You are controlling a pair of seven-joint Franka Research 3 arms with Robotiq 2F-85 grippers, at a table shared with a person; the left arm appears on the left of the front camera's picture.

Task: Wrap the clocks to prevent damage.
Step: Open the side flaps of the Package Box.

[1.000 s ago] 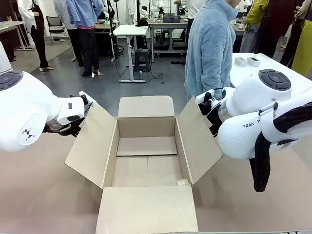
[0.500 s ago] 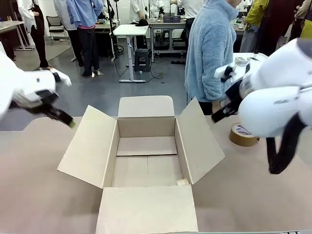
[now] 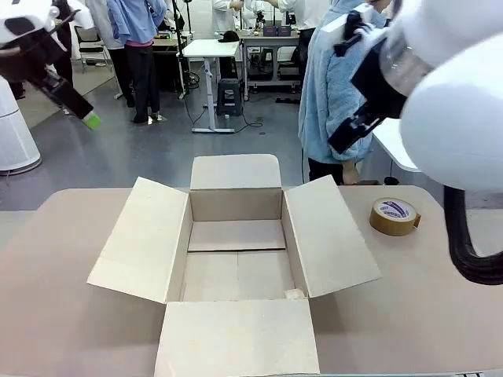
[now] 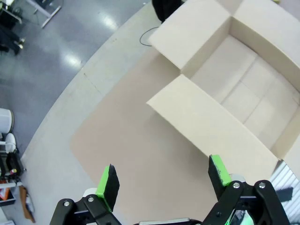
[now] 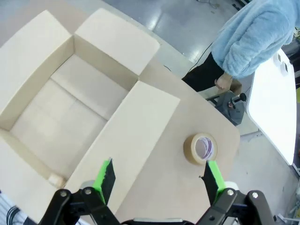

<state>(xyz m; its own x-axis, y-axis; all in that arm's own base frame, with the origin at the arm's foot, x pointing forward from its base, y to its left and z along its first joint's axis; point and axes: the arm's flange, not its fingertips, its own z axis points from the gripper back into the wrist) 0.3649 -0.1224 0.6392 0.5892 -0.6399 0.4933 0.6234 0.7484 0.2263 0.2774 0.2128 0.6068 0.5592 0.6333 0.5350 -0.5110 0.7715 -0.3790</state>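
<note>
Front view: open cardboard box at centre of counter, tape roll to its right. Wrist views: left gripper and right gripper both spread wide, holding nothing, high above.

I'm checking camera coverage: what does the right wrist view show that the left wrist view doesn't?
Right wrist view: the brown tape roll lying flat on the tan table, a person in a fluffy light-blue top, and the open right gripper. Left wrist view: the open left gripper over a bare, rounded end of the table. Both: the open cardboard box, the tabletop and the grey floor.
</note>
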